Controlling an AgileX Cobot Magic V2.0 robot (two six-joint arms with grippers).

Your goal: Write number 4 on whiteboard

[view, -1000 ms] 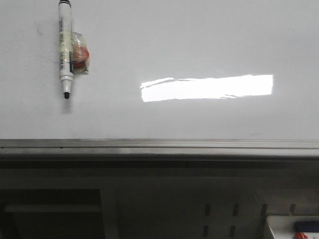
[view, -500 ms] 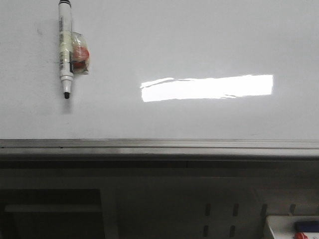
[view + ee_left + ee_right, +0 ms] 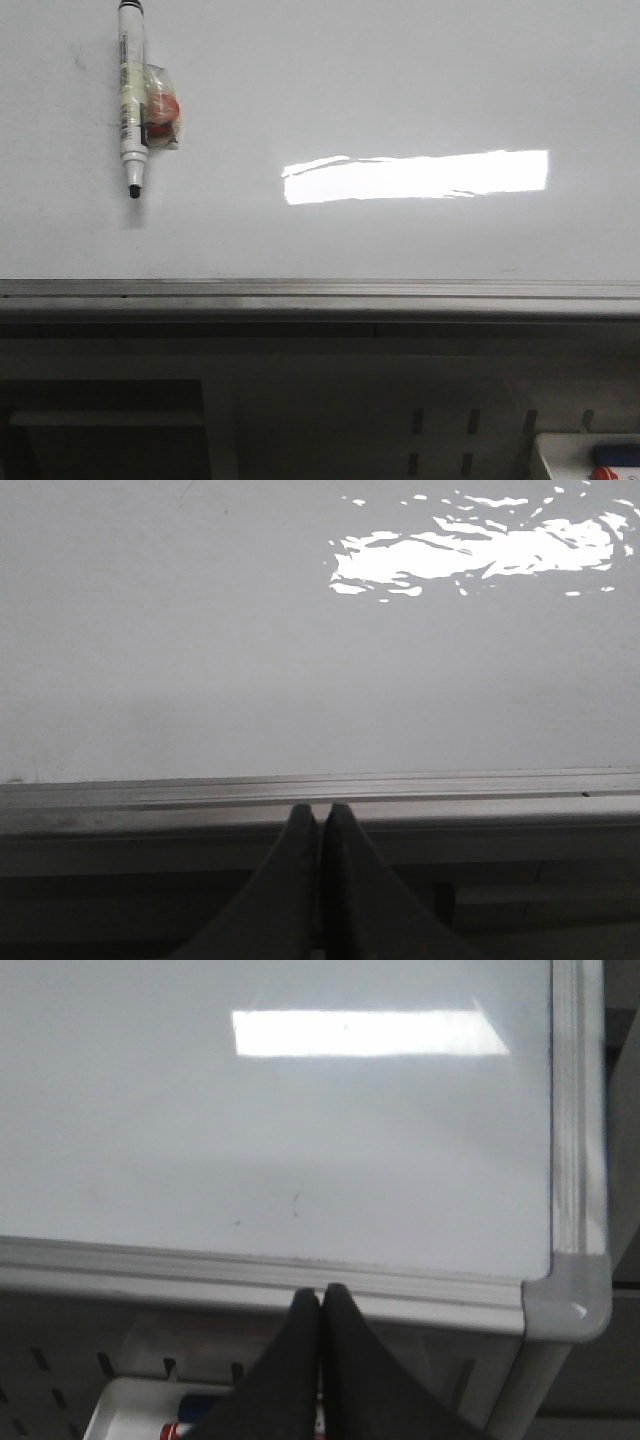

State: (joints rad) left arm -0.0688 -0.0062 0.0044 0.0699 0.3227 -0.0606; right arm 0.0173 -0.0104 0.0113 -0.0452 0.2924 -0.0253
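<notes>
The whiteboard (image 3: 400,90) is seen lying flat, its grey metal rail running along the near edge in the front view. No dark drawn lines forming a number 4 can be made out on its surface in any view; only faint smudges and a small mark near the near edge are recorded in the right wrist view. A marker (image 3: 130,100) is found near the far left part of the board, lying lengthwise with its dark tip pointing toward the near edge. A small clear wrapper with an orange-red item (image 3: 162,120) is noted touching the marker's right side. A bright rectangular light reflection (image 3: 415,176) is observed across the middle of the board.

The left gripper (image 3: 321,815) is seen just off the near rail, its two dark fingers pressed together with nothing held between them. The right gripper (image 3: 321,1300) is recorded in like condition at the near rail, close to the board's right-hand corner (image 3: 565,1300), fingers closed together and empty. Neither gripper is touching the marker.

A white tray (image 3: 590,455) holding coloured items is noted below the board's near right corner.
</notes>
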